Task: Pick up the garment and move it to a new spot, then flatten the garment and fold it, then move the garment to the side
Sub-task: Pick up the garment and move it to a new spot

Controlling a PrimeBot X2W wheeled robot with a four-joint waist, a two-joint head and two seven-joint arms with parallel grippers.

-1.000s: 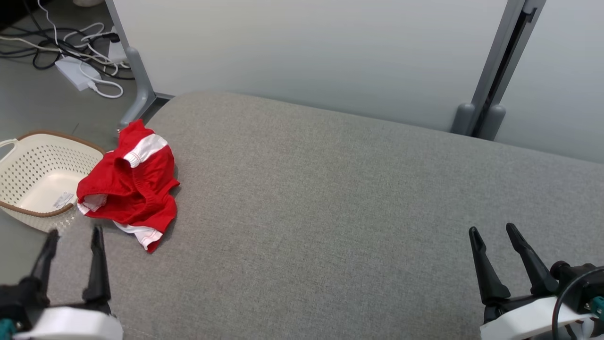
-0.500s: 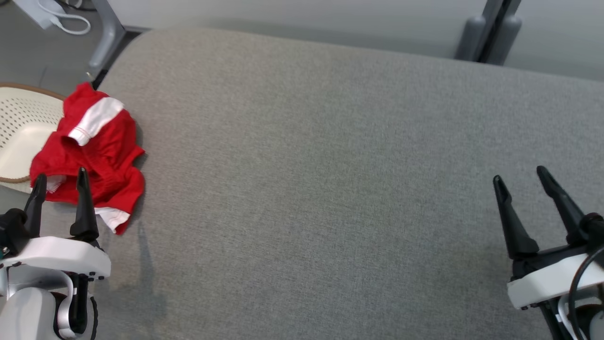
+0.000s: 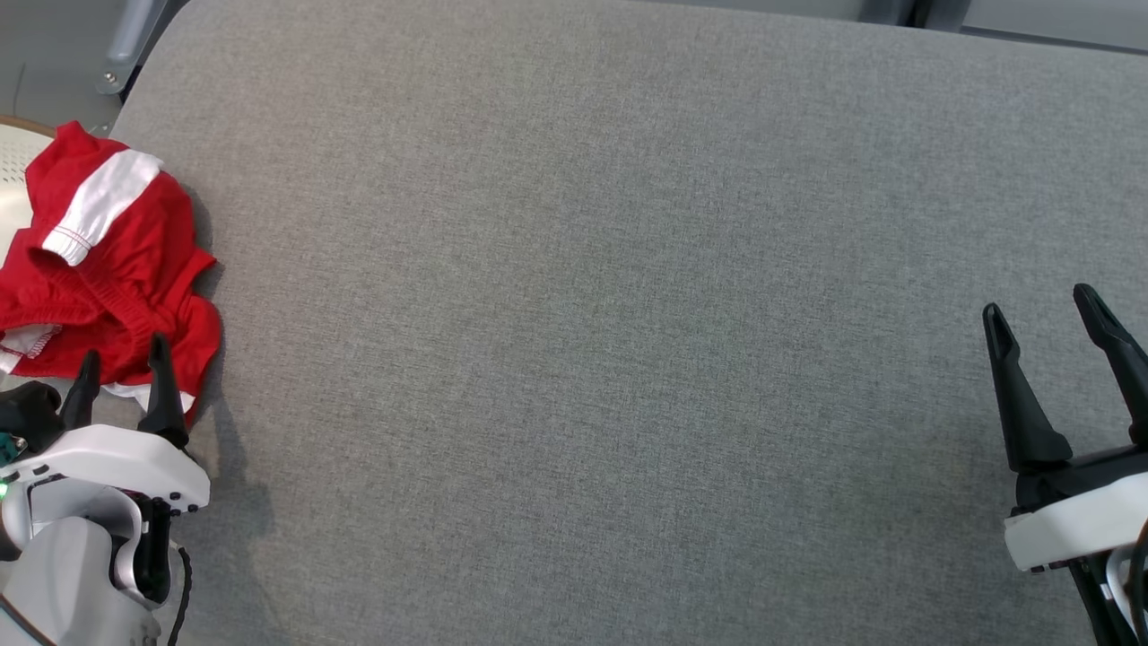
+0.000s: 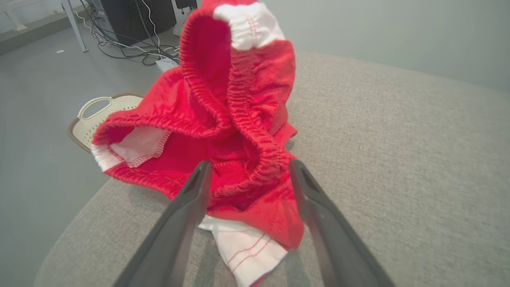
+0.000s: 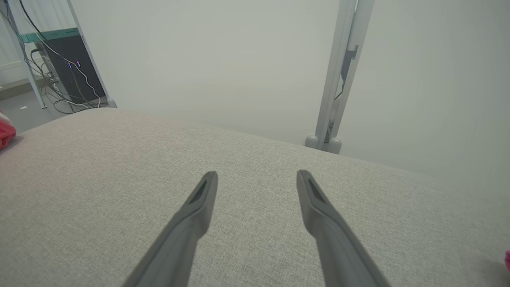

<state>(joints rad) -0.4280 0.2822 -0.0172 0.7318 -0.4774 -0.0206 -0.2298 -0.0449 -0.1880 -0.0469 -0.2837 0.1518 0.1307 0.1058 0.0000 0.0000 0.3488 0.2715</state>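
The garment (image 3: 108, 260) is a crumpled red heap with white bands at the far left edge of the grey cushioned surface (image 3: 592, 314). My left gripper (image 3: 124, 354) is open at the heap's near edge. In the left wrist view its fingers straddle a ribbed red fold of the garment (image 4: 235, 119), with a white hem below them. My right gripper (image 3: 1040, 301) is open at the right edge over bare cushion, and its wrist view shows the right gripper (image 5: 257, 175) with nothing between the fingers. A sliver of the garment (image 5: 6, 133) shows at that view's left edge.
A cream perforated basket (image 4: 93, 117) sits on the floor just past the cushion's left edge, behind the garment. Cables and a dark box (image 4: 131, 20) lie on the floor beyond. A pale wall panel with a grey post (image 5: 338, 75) backs the cushion.
The head camera has tilted down and turned, shifting the whole picture. My left gripper has closed in on the garment's near edge; earlier it stood short of it. Both grippers stay open.
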